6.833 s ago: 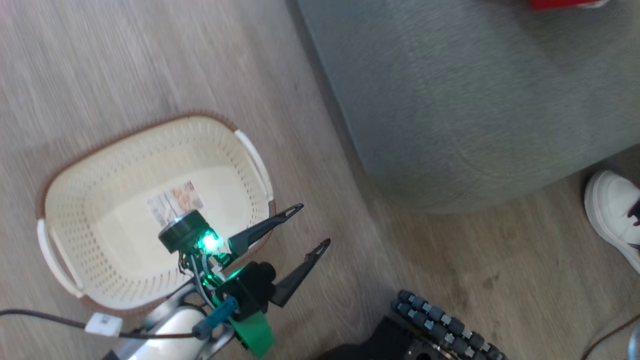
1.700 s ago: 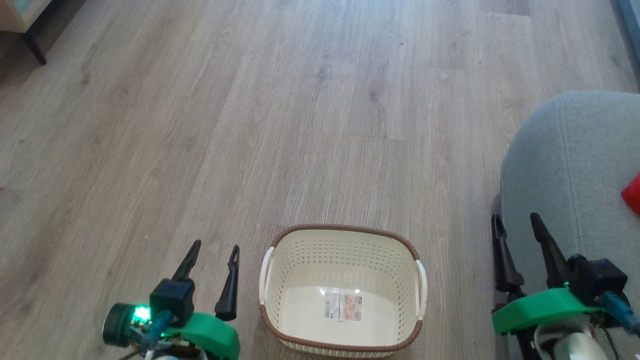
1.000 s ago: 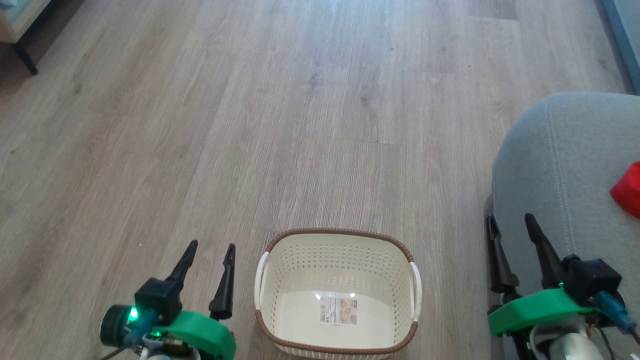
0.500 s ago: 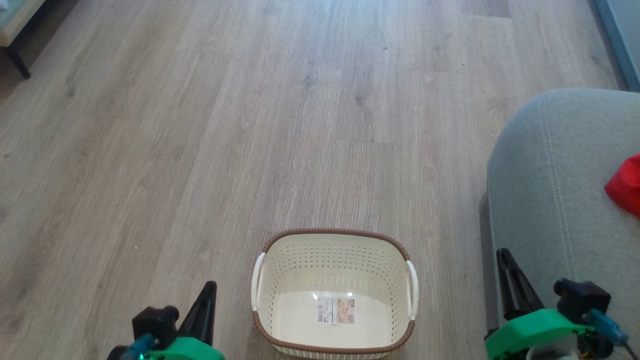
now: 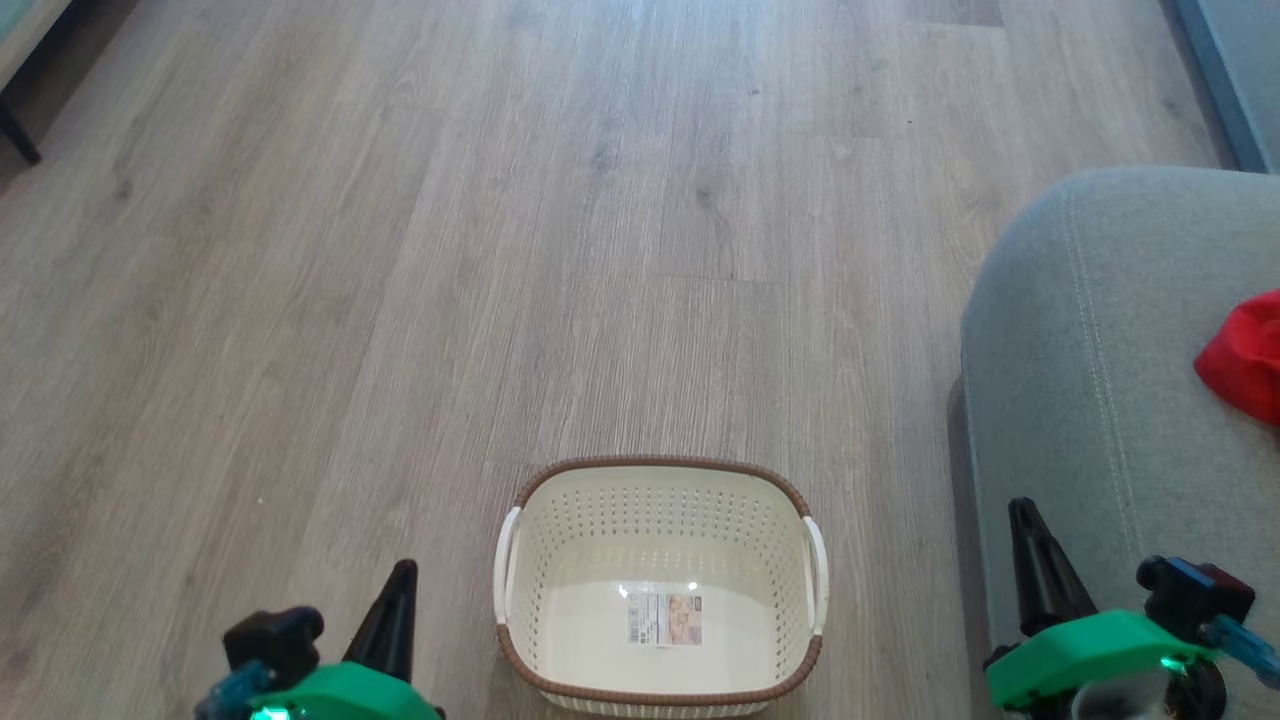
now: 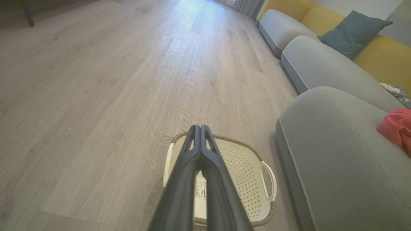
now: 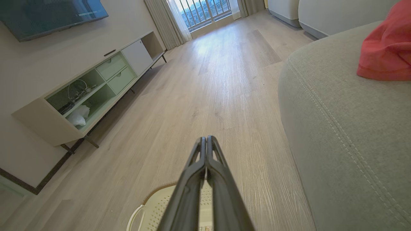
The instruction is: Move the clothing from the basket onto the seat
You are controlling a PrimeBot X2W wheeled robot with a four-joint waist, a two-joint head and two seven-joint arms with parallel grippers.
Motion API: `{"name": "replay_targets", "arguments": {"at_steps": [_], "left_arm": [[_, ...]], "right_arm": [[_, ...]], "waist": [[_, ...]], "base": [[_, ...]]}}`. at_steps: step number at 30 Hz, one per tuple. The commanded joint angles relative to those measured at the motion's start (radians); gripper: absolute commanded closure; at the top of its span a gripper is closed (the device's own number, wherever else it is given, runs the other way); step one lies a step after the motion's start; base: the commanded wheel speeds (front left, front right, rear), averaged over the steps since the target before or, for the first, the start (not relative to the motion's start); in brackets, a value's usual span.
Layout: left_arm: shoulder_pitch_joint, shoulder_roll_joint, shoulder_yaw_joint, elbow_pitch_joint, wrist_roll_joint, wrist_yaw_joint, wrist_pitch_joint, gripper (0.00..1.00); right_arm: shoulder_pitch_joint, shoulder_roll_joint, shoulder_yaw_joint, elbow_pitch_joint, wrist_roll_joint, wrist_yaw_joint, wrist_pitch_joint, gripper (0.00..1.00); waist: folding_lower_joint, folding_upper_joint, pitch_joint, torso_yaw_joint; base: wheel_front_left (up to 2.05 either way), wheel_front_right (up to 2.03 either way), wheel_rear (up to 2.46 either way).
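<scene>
The cream basket [image 5: 655,465] with a brown rim stands on the wood floor, holding nothing but a label sticker [image 5: 664,619]. Red clothing [image 5: 1245,355] lies on the grey seat [image 5: 1080,380] at the right edge. My left gripper [image 5: 402,572] is shut and empty, just left of the basket. My right gripper [image 5: 1022,510] is shut and empty beside the seat's front corner. In the left wrist view the shut gripper [image 6: 199,128] points over the basket [image 6: 247,166], with seat [image 6: 334,154] and clothing [image 6: 396,126] to the right. The right wrist view shows its shut gripper [image 7: 205,139], seat [image 7: 353,134], clothing [image 7: 385,51] and basket [image 7: 154,205].
Open wood floor [image 5: 500,250] stretches ahead and to the left. More grey sofa cushions [image 6: 308,61] with a yellow back and a teal pillow [image 6: 351,32] run behind the seat. A low TV cabinet [image 7: 90,93] stands along the left wall.
Both grippers have gone from open to shut and sit lower in the head view. The head camera has shifted slightly, so basket and seat appear a little displaced.
</scene>
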Motion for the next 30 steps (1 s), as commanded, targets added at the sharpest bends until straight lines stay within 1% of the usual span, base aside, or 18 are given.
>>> {"name": "replay_targets", "arguments": {"at_steps": [1,30], "left_arm": [[-0.056,0.002,0.018,-0.035,-0.021,-0.006,0.002,1.00],[-0.092,0.005,0.077,-0.042,-0.359,-0.031,0.082,1.00]], "right_arm": [[-0.051,-0.003,-0.002,-0.029,0.023,0.000,0.004,1.00],[-0.088,-0.004,-0.028,-0.024,0.342,0.000,0.088,1.00]], "waist": [[0.0000,0.0000,0.000,-0.001],[0.0000,0.0000,0.008,-0.043]], "base": [[0.00,0.00,0.00],[0.00,0.00,0.00]]}}
